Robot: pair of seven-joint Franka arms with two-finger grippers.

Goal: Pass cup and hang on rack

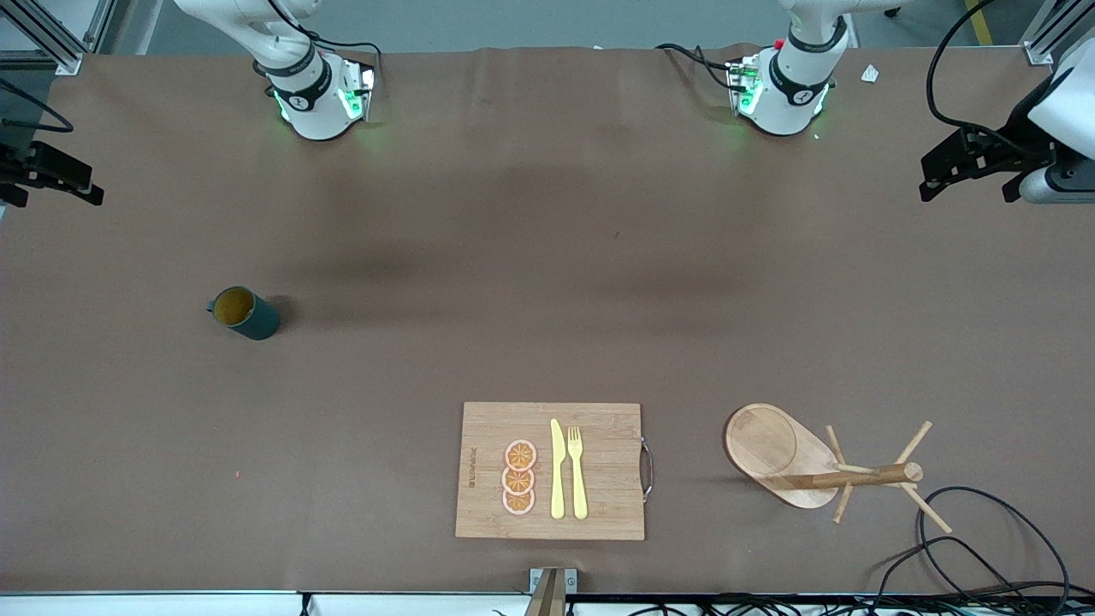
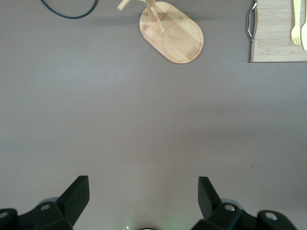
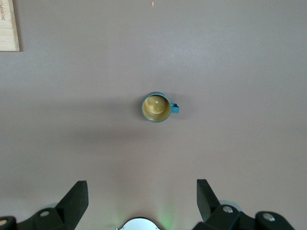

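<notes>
Cup (image 3: 156, 107) stands upright, well apart from both arms' wide-spread fingers (image 3: 76, 199).

Cup (image 1: 245, 313) toward right arm's end; rack (image 1: 804, 462) toward left's.

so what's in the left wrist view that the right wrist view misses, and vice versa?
Left wrist only: the light wooden mug rack with oval base, a yellow plastic fork, a black cable, the open left gripper.
Right wrist only: the upright dark teal cup with tan interior, the open right gripper.
Both: brown table, part of the bamboo cutting board.
</notes>
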